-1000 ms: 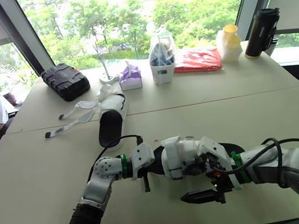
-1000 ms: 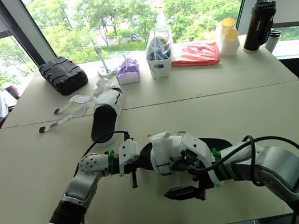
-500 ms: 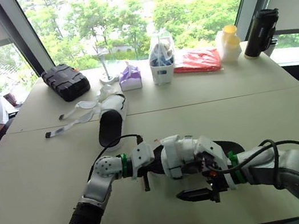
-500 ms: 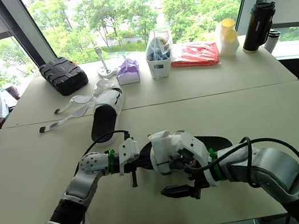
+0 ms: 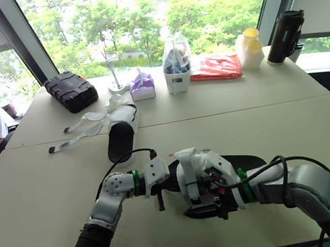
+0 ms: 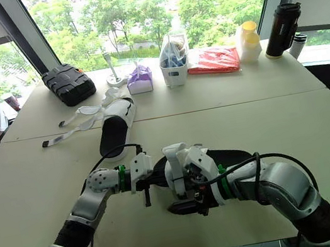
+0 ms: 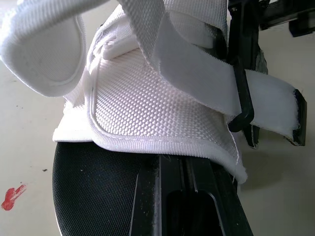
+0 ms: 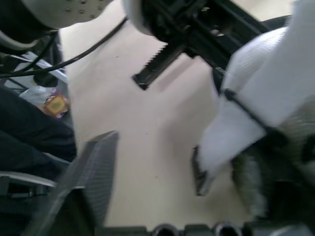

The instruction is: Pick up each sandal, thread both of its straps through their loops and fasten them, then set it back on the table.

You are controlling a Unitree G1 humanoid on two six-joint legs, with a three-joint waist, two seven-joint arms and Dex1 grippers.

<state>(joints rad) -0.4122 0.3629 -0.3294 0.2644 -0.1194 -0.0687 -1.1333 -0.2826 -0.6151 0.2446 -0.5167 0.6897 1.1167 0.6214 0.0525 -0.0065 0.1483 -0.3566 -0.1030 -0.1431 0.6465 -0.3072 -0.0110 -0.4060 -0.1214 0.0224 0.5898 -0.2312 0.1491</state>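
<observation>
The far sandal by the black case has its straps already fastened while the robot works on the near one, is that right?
Not quite. The far sandal by the black case has its straps undone, lying loose on the table, as the left eye view shows. The robot does work on the near sandal.

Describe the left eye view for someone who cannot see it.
The robot's left hand and right hand meet at a black sandal with white straps near the table's front edge. A second sandal, straps loose, lies farther back.
</observation>
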